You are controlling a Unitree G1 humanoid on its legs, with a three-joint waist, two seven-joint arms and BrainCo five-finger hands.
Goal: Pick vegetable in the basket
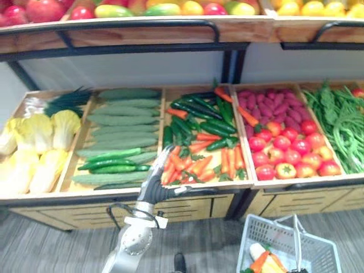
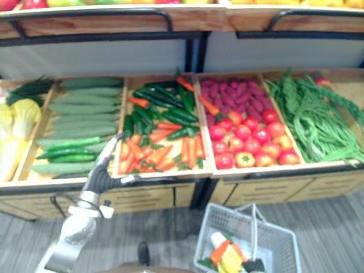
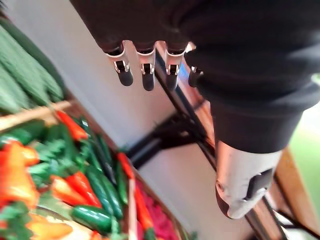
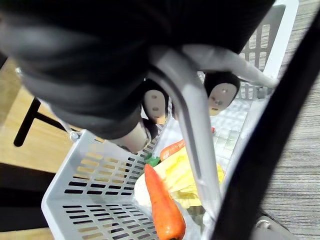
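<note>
Orange carrots [image 1: 196,164] are lying in a wooden bin [image 1: 161,108] beside green cucumbers [image 1: 116,162]. The left hand [image 1: 159,173] is hovering at their near edge, fingers relaxed and empty. The right hand [image 4: 100,75] is clenching the handle [image 4: 192,130] of the grey basket [image 4: 85,175], which is carrying a carrot [image 4: 162,205].

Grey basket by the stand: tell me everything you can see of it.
The pale grey plastic basket has slotted walls, a solid rim and a raised loop handle. It sits low before the vegetable stand, on the robot's right, over grey floor; whether it rests there is unclear. The right hand curls round the handle. Inside lie an orange carrot, a yellow leafy vegetable and something white.
</note>
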